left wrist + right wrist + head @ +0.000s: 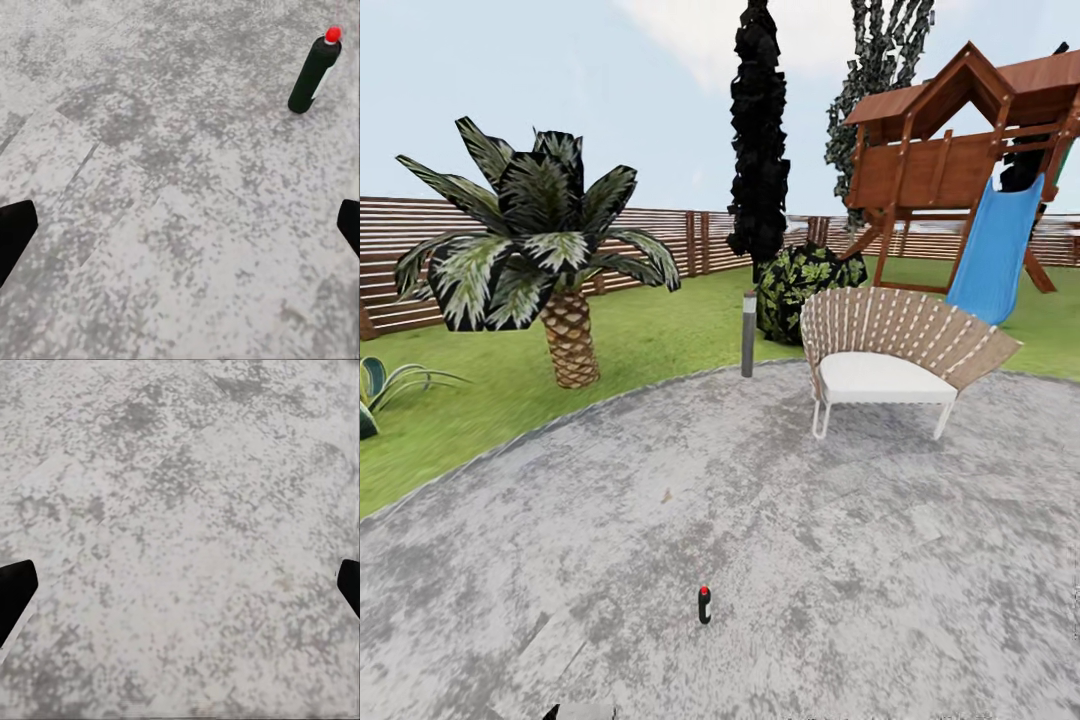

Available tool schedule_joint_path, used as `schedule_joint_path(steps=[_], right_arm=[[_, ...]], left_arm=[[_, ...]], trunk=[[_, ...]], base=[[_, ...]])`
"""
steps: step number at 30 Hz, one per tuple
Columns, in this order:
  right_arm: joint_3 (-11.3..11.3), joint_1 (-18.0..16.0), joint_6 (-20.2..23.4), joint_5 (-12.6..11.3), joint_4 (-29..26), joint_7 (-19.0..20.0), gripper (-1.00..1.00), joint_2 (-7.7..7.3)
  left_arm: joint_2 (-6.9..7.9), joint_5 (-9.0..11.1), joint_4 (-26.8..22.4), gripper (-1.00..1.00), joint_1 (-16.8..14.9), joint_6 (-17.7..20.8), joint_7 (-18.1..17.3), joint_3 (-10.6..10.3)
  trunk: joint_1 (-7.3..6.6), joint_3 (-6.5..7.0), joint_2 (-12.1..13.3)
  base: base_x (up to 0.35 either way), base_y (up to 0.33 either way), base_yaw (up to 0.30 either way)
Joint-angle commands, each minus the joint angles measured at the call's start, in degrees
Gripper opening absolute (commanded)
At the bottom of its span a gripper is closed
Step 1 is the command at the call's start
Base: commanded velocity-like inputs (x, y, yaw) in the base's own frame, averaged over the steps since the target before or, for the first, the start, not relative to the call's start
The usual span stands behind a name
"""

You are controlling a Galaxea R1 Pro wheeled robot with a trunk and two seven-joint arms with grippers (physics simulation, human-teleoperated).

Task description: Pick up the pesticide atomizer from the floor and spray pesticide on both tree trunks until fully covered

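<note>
The pesticide atomizer [704, 605], a small dark bottle with a red cap, stands upright on the grey speckled stone patio [840, 560] near the front of the head view. The left wrist view has the atomizer [315, 71] ahead and off to one side of my left gripper [180, 232], which is open with nothing between its black fingertips [13, 229]. My right gripper [180, 592] is open too, over bare stone. The garden lawn [650, 340] lies beyond the patio. The trees are in view.
A woven chair with a white cushion [890, 355] stands at the patio's far right, and a grey post light [748, 333] at its edge. Beyond are a short palm [550, 250], a dark bush [805, 285], a near-black cypress [760, 130], a wooden playhouse with a blue slide [990, 250] and a slat fence [400, 240].
</note>
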Motion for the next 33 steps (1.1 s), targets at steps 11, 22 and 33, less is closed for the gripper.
schedule_joint_path(steps=[11,22,33], right_arm=[[0.03,0.00,0.00,0.00,-0.03,0.00,1.00,0.00],[0.01,0.00,0.00,0.00,-0.05,0.00,1.00,0.00],[0.14,0.00,-0.08,-0.17,-0.62,0.07,1.00,0.00]], left_arm=[[-0.12,-0.01,-2.17,1.00,-1.89,0.02,-0.02,-2.11],[0.05,-0.01,-2.09,1.00,-1.51,-0.13,0.07,-2.19],[0.30,-0.02,-1.35,1.00,-1.48,-0.20,0.24,-2.04]], trunk=[[0.00,0.39,0.00],[0.00,0.78,0.00],[0.00,0.99,0.00]], base=[[0.000,0.000,-0.277],[0.000,0.000,-0.274],[0.030,0.151,-0.148]])
